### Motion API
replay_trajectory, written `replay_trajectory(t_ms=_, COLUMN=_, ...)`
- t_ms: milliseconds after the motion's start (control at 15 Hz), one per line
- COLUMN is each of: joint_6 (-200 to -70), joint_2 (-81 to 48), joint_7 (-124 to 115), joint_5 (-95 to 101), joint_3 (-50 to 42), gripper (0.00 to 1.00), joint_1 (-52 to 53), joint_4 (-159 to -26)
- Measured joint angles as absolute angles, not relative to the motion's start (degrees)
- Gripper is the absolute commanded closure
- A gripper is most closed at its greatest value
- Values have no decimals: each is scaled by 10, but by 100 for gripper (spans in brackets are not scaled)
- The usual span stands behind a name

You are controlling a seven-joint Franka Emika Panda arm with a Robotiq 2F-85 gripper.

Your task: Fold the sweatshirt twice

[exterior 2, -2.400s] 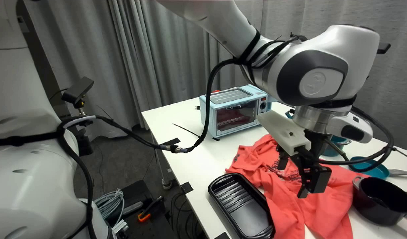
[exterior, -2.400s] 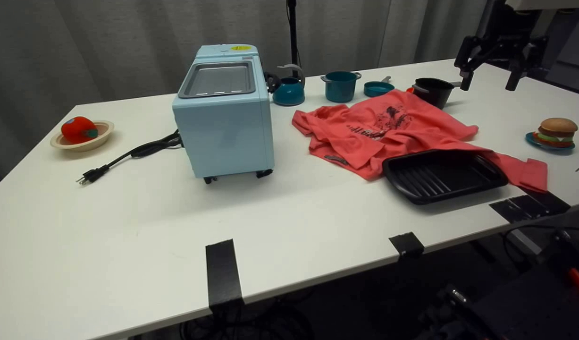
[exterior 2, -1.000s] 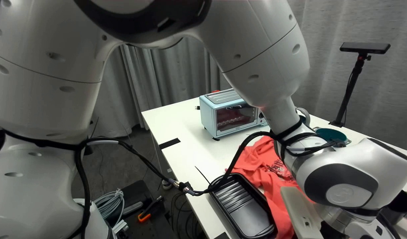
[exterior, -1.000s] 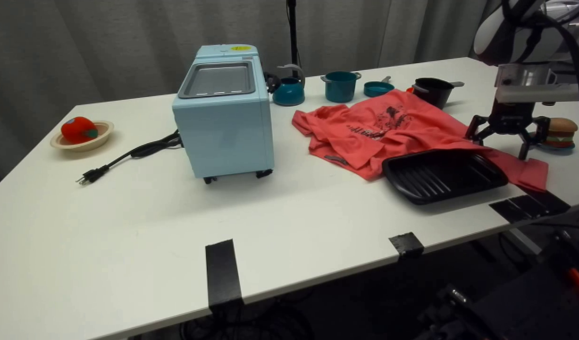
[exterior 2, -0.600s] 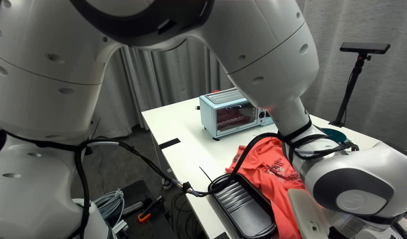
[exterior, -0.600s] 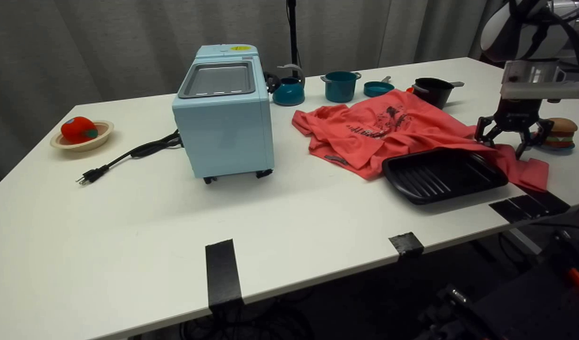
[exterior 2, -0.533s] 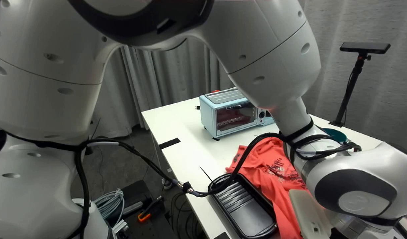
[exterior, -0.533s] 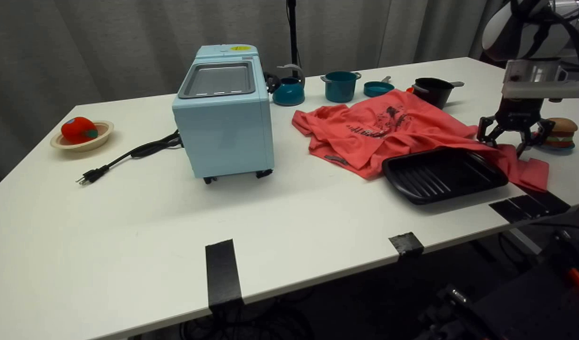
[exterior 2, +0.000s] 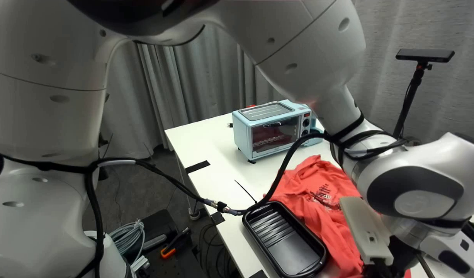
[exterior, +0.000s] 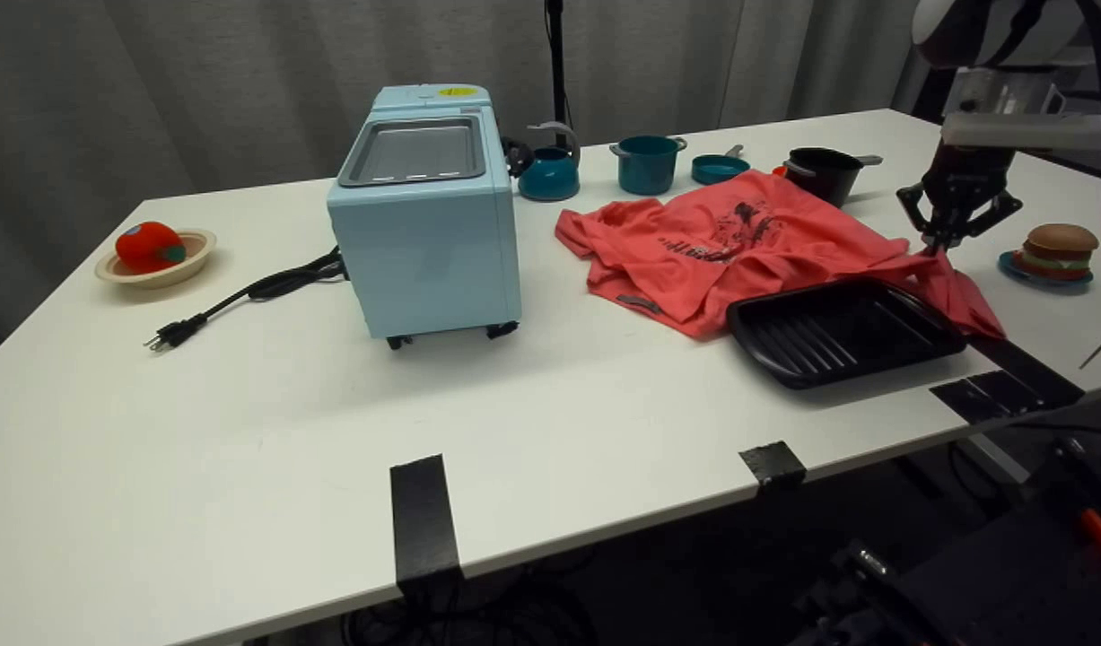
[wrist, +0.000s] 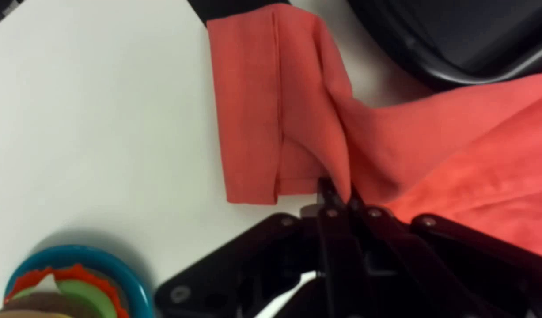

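Coral red colours the one sweatshirt (exterior: 712,238), lying rumpled on the worktop (exterior: 272,431) with its dark print up. In an exterior view one sleeve (exterior: 970,305) rises to a peak at the pincer (exterior: 934,244), its end sloping down toward black tape (exterior: 1021,366) at the worktop's edge. The pincer grips that sleeve: in the wrist view its two fingers (wrist: 331,213) stand almost together, only a thin fold of fabric pinched between the tips.

One black tray (exterior: 846,334), ridged inside, sits just beside the sweatshirt. One black pot (exterior: 824,175) stands right by the sweatshirt at the far side, and one teal pot (exterior: 647,166) farther along, with one teal pan (exterior: 719,169) between the two pots and one teal kettle (exterior: 550,178) past them. One burger (exterior: 1061,242), on one blue plate (wrist: 78,255), lies near the pincer, apart from the sleeve. One pale blue oven (exterior: 429,260) appears in both exterior views, its single cord (exterior: 285,283) trailing toward one bowl (exterior: 160,279), which holds one red object (exterior: 146,244). One stand (exterior 2: 408,102) rises before grey curtains (exterior: 245,90).
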State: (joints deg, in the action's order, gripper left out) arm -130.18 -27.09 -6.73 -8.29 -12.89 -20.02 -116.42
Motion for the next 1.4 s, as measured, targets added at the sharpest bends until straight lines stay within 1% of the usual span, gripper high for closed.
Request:
replay_trajectory(t_ms=533, joint_6=-1290, joint_2=-134, joint_7=-5, joint_5=-189, joint_3=-70, gripper=99, joint_1=-179, joint_4=-1154)
replay_trajectory(t_ms=1000, joint_6=-1290, joint_2=-89, joint_7=38, joint_5=-281, joint_3=-40, gripper=99, joint_1=-136, joint_4=-1097)
replay_trajectory(t_ms=1067, joint_6=-1290, joint_2=-88, joint_7=44, joint_5=-291, joint_3=-36, gripper=71, joint_1=-131, joint_4=-1087)
replay_trajectory(t_ms=1133, joint_6=-1290, joint_2=-88, joint_7=50, joint_5=-298, joint_3=-33, gripper=71, joint_1=-125, joint_4=-1078)
replay_trajectory(t_ms=1200, joint_6=-1289, joint_2=-88, joint_7=54, joint_5=-303, joint_3=-30, gripper=65, joint_1=-120, joint_4=-1071)
replay_trajectory(t_ms=1400, joint_6=-1289, joint_2=-91, joint_7=56, joint_5=-304, joint_3=-24, gripper=41, joint_1=-109, joint_4=-1054)
